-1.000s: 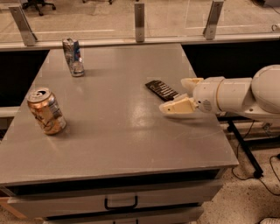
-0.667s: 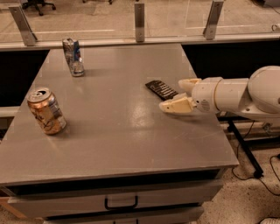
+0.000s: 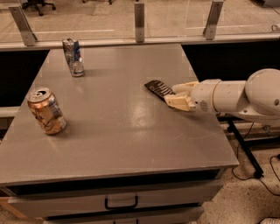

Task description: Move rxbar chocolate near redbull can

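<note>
End effector (image 3: 171, 95) at the chocolate bar (image 3: 158, 88)
Its fingers are closing on the bar's end; the blue can (image 3: 73, 57) stands well apart.

Grey table (image 3: 131, 148) fills middle; drawer with black handle (image 3: 121, 203) beneath near edge. Glass screen (image 3: 175, 17) along far edge, held by three metal posts (image 3: 139, 22). Beyond glass: pale floor, office chair base (image 3: 38, 4) far left. Dark gaps left and right of table. Near right: speckled floor (image 3: 245, 205), black stand leg (image 3: 244, 148), black cable (image 3: 267, 173). Soft light, dull sheen on table top. Jaws over right part of table, closing on the bar.
</note>
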Robot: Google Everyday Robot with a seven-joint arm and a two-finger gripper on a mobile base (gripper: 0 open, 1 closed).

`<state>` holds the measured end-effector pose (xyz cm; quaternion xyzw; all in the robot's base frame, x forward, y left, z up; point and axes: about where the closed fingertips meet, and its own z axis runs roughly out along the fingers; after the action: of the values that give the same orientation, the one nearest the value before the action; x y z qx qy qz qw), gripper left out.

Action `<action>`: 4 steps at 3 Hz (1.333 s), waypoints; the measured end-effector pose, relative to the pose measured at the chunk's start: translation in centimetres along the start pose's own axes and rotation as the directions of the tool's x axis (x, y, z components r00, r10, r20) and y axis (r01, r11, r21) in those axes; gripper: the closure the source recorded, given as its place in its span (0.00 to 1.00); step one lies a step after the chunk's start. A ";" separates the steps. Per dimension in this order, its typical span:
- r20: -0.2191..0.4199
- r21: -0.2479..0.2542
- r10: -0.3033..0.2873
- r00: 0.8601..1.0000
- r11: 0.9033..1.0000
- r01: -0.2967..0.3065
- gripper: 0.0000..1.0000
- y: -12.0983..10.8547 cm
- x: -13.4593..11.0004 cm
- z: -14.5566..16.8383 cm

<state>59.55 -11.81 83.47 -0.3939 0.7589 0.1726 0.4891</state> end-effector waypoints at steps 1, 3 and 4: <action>-0.001 0.000 0.002 1.000 1.000 -0.002 0.95 0.1 0.3 0.0; -0.001 0.000 0.002 1.000 1.000 -0.002 0.69 0.1 0.1 -0.1; -0.002 -0.001 0.001 1.000 1.000 -0.001 0.46 0.1 0.1 0.0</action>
<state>59.49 -11.76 83.36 -0.3939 0.7595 0.1729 0.4880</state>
